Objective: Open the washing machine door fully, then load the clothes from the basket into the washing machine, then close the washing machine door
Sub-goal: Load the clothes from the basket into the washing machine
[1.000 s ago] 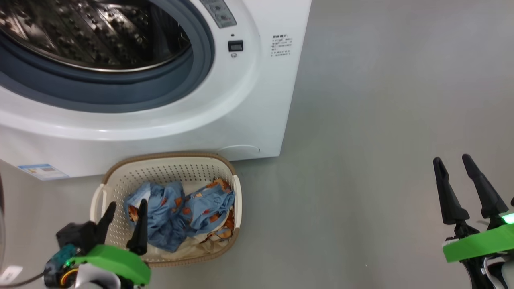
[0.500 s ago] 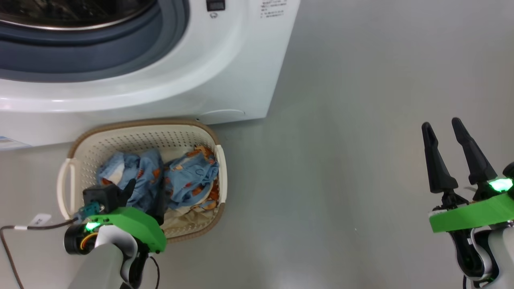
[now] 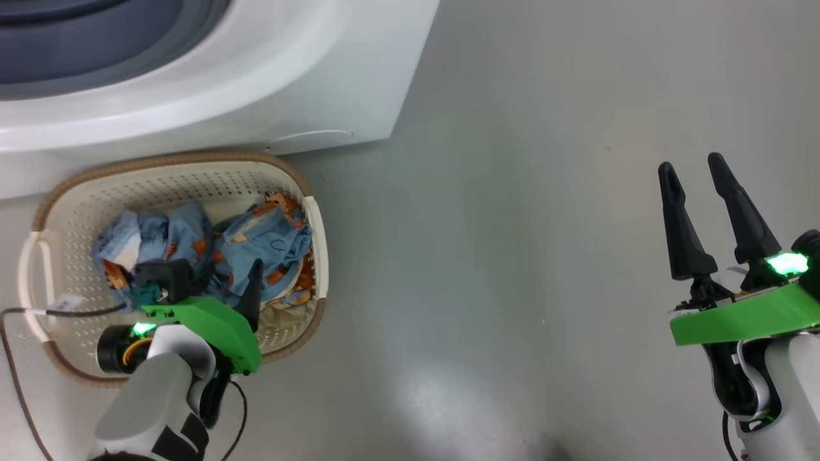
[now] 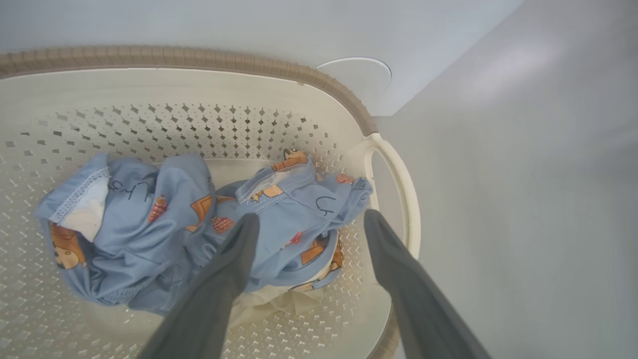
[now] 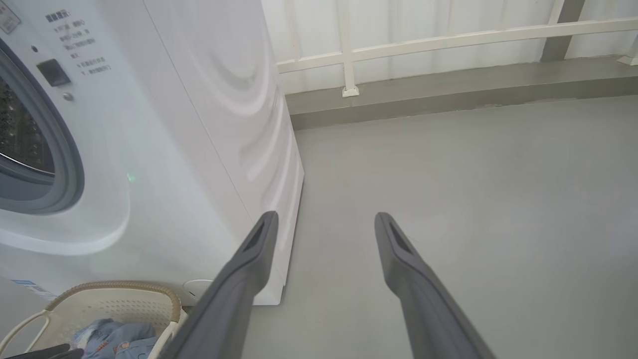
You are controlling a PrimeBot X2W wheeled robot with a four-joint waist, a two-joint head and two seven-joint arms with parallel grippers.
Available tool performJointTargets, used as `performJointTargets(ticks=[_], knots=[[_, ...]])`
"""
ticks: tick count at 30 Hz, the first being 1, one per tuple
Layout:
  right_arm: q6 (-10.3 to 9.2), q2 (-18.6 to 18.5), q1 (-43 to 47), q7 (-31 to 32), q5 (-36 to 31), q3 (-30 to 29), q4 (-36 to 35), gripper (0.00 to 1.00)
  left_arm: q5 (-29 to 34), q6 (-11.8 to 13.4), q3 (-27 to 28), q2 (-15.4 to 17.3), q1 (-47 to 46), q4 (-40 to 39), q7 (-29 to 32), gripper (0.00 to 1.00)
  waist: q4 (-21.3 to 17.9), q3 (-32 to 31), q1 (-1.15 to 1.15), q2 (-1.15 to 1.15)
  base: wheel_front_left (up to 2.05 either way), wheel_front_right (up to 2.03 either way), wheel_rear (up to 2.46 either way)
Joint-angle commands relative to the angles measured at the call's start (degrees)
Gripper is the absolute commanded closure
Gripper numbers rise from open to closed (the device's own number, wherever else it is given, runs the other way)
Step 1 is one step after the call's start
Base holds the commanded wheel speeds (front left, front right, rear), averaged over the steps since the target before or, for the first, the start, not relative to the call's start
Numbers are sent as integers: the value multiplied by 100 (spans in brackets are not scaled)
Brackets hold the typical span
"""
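Note:
The cream basket (image 3: 173, 157) with its brown rim stands on the floor against the front of the white washing machine (image 3: 320, 83). The light blue clothes (image 3: 256, 237) with orange prints lie bunched inside it. My left gripper (image 3: 221, 272) hangs open just over the bundle; in the left wrist view its fingers straddle the right half of the clothes (image 4: 164, 209), with the left gripper (image 4: 310, 217) gripping nothing. My right gripper (image 3: 690, 163) is open and empty over bare floor, far right of the basket. The grey gasket (image 3: 96, 38) shows at the top left. The washing machine door is out of view.
Grey floor (image 3: 512, 256) spreads to the right of the machine. In the right wrist view a raised kerb (image 5: 448, 94) and a white railing (image 5: 349, 50) run behind the washing machine (image 5: 174, 124), and the basket (image 5: 114, 289) sits at its foot. A dark cable (image 3: 13, 371) trails beside my left arm.
The head camera has tilted down, so the machine slides up out of the picture. My left gripper has moved forward and down into the basket over the clothes. Both grippers stay open.

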Motion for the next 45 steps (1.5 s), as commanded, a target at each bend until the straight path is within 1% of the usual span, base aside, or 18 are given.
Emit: performJointTargets(ticks=[1,11,21,28,35,40,45], knots=[[32,-61,-27,-69,-15,102,-148,0,-93,-11,42,195,-84,11,-12,0,-111,160,-1,0,0,0,0],[32,1,-271,-69,-67,384,-205,0,-618,-12,-370,523,-369,379,215,0,-353,455,-1,0,0,0,0],[32,-29,-367,-69,-115,440,-344,0,-1100,-12,-647,844,-671,489,383,0,-551,837,-1,0,0,0,0],[32,-38,-406,-69,-149,547,-433,0,-1383,-12,-819,985,-876,562,551,0,-637,1063,-1,0,0,0,0],[32,-32,-403,-69,-192,650,-510,0,-1742,-12,-1017,1143,-989,403,807,0,-706,1231,-1,0,0,0,0],[32,-17,-356,-69,-215,671,-554,0,-2064,-12,-1229,1215,-1021,100,995,0,-730,1296,-1,0,0,0,0],[32,-5,-346,-69,-230,696,-572,0,-2349,-12,-1493,1313,-1023,-120,1059,0,-762,1299,-1,0,0,0,0]])
